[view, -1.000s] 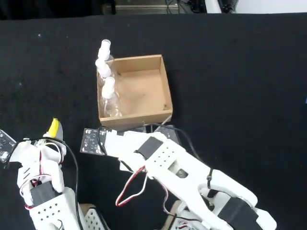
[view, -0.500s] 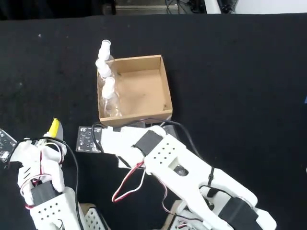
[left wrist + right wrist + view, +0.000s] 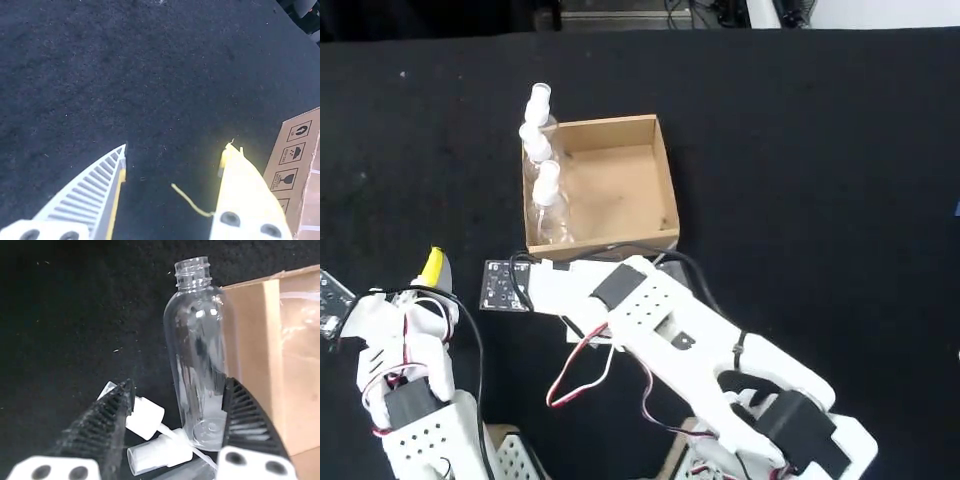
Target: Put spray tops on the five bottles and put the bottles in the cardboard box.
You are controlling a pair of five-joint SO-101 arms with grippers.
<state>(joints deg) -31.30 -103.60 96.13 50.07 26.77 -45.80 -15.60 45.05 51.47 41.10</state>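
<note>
Left gripper [image 3: 172, 152] & right gripper [image 3: 178, 387] wide open, empty. If I squeeze crooked, bottle [image 3: 197, 360] cd pop out.

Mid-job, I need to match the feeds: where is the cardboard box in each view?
High view: the cardboard box sits mid-table, just beyond the right arm.
Left wrist view: its printed outer wall stands beside the yellow finger of the left tool.
Right wrist view: its wall rises directly behind the uncapped bottle.
Shared landmark: the black table cover.
</note>
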